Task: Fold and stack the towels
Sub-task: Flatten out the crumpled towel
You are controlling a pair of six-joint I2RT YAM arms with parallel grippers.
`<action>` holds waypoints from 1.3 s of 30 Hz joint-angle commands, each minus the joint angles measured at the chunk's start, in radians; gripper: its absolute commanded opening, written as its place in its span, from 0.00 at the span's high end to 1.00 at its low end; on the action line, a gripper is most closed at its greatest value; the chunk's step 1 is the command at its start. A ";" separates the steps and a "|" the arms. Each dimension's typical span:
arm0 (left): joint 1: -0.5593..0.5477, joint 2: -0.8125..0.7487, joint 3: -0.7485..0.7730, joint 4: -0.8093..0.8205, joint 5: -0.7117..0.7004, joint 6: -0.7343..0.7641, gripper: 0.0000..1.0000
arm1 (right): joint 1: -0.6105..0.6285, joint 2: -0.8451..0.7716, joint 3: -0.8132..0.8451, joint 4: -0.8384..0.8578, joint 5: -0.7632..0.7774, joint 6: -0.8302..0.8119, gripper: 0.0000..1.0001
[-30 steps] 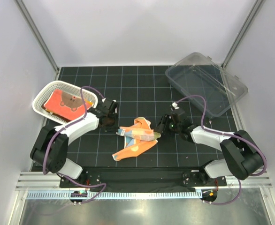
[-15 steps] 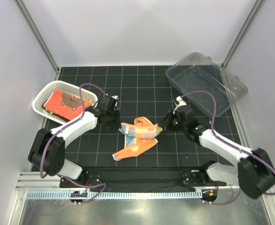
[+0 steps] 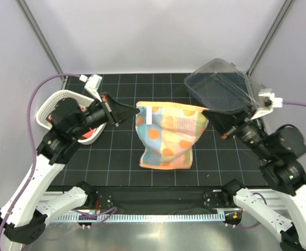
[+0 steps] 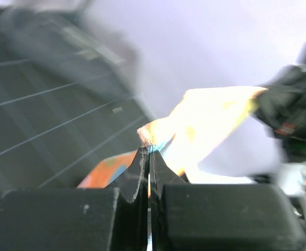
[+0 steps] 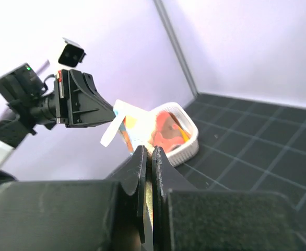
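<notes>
Towel [image 3: 166,138] stretched between left hand [image 3: 134,111], right hand [image 3: 207,111].

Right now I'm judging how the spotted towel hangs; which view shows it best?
Top external: the whole spotted towel hangs spread between the left gripper and right gripper. Left wrist shows only a blurred, washed-out corner; right wrist sees it edge-on.

Lab test cell, white panel walls [image 3: 158,36], black gridded table [image 3: 116,154]

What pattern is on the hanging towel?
The towel shows orange spots on yellow and blue; top view.
</notes>
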 commanded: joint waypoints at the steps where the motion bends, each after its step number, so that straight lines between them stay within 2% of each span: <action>1: -0.050 -0.059 0.041 0.090 0.085 -0.126 1.00 | 0.006 -0.012 0.066 -0.018 -0.088 0.023 0.99; 5: -0.058 -0.099 0.072 0.089 0.056 -0.149 1.00 | 0.006 -0.019 0.132 -0.014 -0.047 0.064 0.99; 9: -0.058 -0.052 0.127 -0.011 -0.026 -0.090 1.00 | 0.006 0.042 0.158 -0.053 0.020 0.054 0.99; 13: -0.058 0.035 0.138 -0.117 -0.211 -0.008 1.00 | 0.006 0.148 0.095 -0.052 0.108 -0.003 0.99; 14: -0.056 0.061 0.144 -0.141 -0.303 0.026 1.00 | 0.006 0.171 0.075 -0.050 0.141 -0.023 0.99; 16: -0.024 0.142 0.148 -0.155 -0.348 0.057 1.00 | 0.004 0.275 0.083 -0.041 0.209 -0.104 0.99; 18: 0.008 0.196 0.141 -0.135 -0.366 0.075 1.00 | -0.019 0.373 0.100 -0.031 0.218 -0.147 0.99; 19: 0.033 0.231 0.136 -0.102 -0.368 0.072 1.00 | -0.037 0.471 0.103 0.014 0.211 -0.158 0.99; 24: 0.175 0.475 0.130 0.090 -0.293 0.081 1.00 | -0.155 0.748 0.113 0.251 0.065 -0.180 0.99; 27: 0.247 0.634 0.160 0.237 -0.225 0.101 1.00 | -0.184 0.923 0.213 0.308 -0.005 -0.227 0.99; 32: 0.314 0.902 0.373 0.331 -0.008 0.118 1.00 | -0.229 1.168 0.414 0.349 -0.118 -0.279 0.99; 33: 0.318 0.989 0.406 0.340 0.028 0.124 1.00 | -0.229 1.193 0.434 0.338 -0.124 -0.314 0.99; 35: 0.326 1.052 0.478 0.340 0.110 0.135 1.00 | -0.229 1.216 0.448 0.336 -0.134 -0.341 0.99; 39: 0.327 1.086 0.448 0.351 0.102 0.152 1.00 | -0.231 1.219 0.370 0.359 -0.199 -0.400 0.99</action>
